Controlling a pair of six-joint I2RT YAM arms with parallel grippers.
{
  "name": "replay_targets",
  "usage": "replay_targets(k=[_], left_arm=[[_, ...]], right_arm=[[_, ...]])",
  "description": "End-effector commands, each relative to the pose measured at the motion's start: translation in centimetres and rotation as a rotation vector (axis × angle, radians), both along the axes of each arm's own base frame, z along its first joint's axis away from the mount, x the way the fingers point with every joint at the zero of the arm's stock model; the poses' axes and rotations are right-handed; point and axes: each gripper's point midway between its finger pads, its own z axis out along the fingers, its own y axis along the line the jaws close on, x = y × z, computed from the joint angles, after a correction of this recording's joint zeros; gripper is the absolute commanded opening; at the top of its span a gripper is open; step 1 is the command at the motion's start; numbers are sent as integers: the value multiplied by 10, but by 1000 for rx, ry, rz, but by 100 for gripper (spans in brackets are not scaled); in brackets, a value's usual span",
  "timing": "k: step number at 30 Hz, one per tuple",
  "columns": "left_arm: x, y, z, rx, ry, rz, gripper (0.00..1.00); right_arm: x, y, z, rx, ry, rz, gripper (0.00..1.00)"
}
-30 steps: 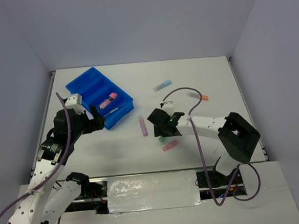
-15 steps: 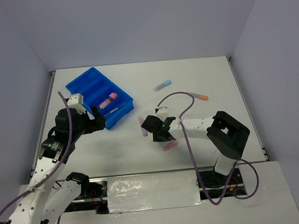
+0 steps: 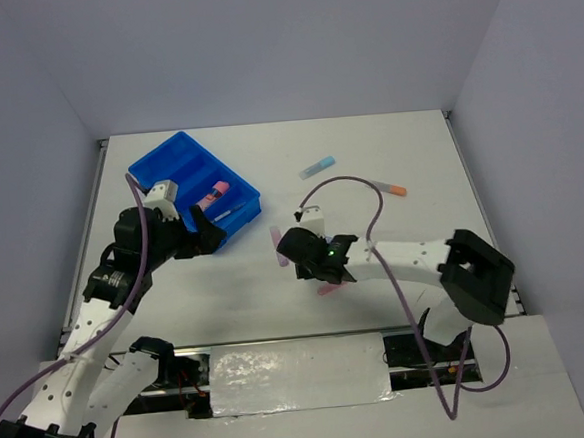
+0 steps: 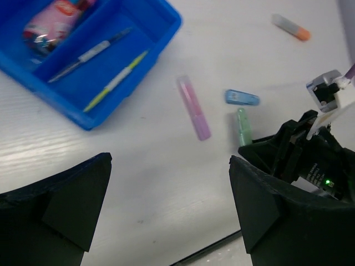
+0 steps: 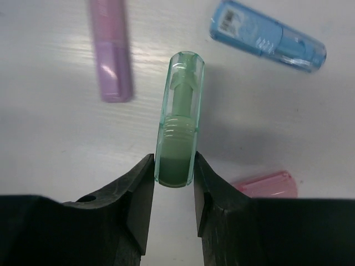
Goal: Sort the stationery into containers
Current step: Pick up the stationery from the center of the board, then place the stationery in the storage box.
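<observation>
From above, the right tool (image 3: 313, 263) covers what it grips. Only a purple stick (image 3: 276, 240) at its left side and a pink stick (image 3: 327, 289) at its near side peek out. The right wrist view shows the rest: the tool is drawn narrow onto the near end of a green stick (image 5: 178, 127), a finger (image 5: 138, 194) against each side, the stick's translucent end pointing away from the tool. Whether the stick is off the white surface (image 5: 55, 138) I cannot tell. Ahead and left of the fingers lies the purple stick, ahead and right a blue stick (image 5: 266, 43), and just right of the right finger is the pink stick's end, all apart from the green one. The left wrist view looks into the blue tray (image 4: 61, 105), ahead and left of the left tool (image 4: 166, 221). A dark pen (image 4: 89, 54) and a yellow pencil (image 4: 116, 80) lie side by side in one compartment, with a pink-capped bottle (image 4: 52, 19) in the next. The left tool is spread wide with nothing between its fingers. An orange-capped stick (image 4: 289, 26) lies far ahead to its right, well apart from the others.
</observation>
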Motion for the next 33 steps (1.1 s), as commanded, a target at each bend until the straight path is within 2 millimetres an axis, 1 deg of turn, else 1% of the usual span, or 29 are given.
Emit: replay_targets(k=[1, 2, 3, 4, 5, 6, 7, 10, 11, 13, 14, 16, 17, 19, 20, 21, 23, 25, 26, 27, 28, 29, 30, 31, 32, 33], left_arm=[[-3, -42, 17, -201, -48, -171, 99], [-7, -52, 23, -274, -36, -202, 99], [-4, -58, 37, -319, -97, -225, 99], [-5, -62, 34, -353, -95, -241, 99], [-10, -70, 42, -419, -90, -267, 99], [-11, -72, 46, -447, -96, -273, 99], [-10, -77, 55, -493, -122, -287, 99], [-11, -82, 62, -519, -130, -294, 98], [-11, -84, 61, -526, -121, -293, 98], [-12, -87, 62, -538, -111, -303, 96], [-12, -92, 62, -550, -104, -313, 95], [-12, -96, 60, -558, -94, -320, 92], [-11, -98, 56, -556, -79, -323, 90], [-10, -102, 53, -543, -68, -325, 85], [-9, -102, 43, -527, -35, -312, 83], [-5, -101, 41, -513, -30, -295, 79], [-3, -102, 33, -487, -7, -289, 78], [-1, -104, 29, -478, 4, -293, 75], [0, -106, 26, -476, 15, -297, 68], [1, -108, 29, -482, 5, -307, 62], [2, -110, 27, -486, 15, -317, 51], [4, -112, 32, -490, -2, -327, 25], [5, -113, 33, -488, -2, -329, 11], [9, -113, 30, -467, -1, -329, 0], [14, -113, 39, -451, -25, -330, 0], [18, -110, 41, -424, -36, -318, 0]], right_arm=[[1, 28, 71, 171, -188, 128, 0], [-4, 33, 80, 203, -211, 164, 0], [-7, 41, 100, 259, -275, 221, 0], [-12, 49, 111, 302, -307, 256, 0], [-21, 58, 129, 387, -349, 297, 0], [-24, 62, 138, 418, -380, 331, 0], [-29, 67, 152, 483, -420, 353, 0], [-28, 68, 169, 523, -441, 328, 0], [-27, 73, 182, 554, -463, 337, 0], [-31, 81, 191, 573, -471, 385, 0], [-30, 88, 199, 589, -480, 400, 0], [-30, 99, 206, 601, -483, 426, 0], [-29, 102, 209, 607, -487, 431, 0], [-29, 107, 212, 606, -493, 443, 0], [-29, 110, 214, 608, -497, 446, 0], [-28, 111, 215, 606, -502, 447, 0], [-28, 115, 220, 618, -514, 452, 0], [-26, 119, 218, 618, -516, 461, 0], [-26, 121, 217, 610, -519, 467, 0], [-25, 123, 216, 605, -519, 470, 0], [-24, 128, 214, 599, -517, 477, 0], [-23, 129, 212, 592, -521, 484, 1], [-23, 130, 214, 600, -528, 488, 3], [-19, 133, 208, 592, -528, 490, 7], [-17, 133, 207, 593, -526, 490, 17], [-14, 131, 205, 590, -522, 479, 51]])
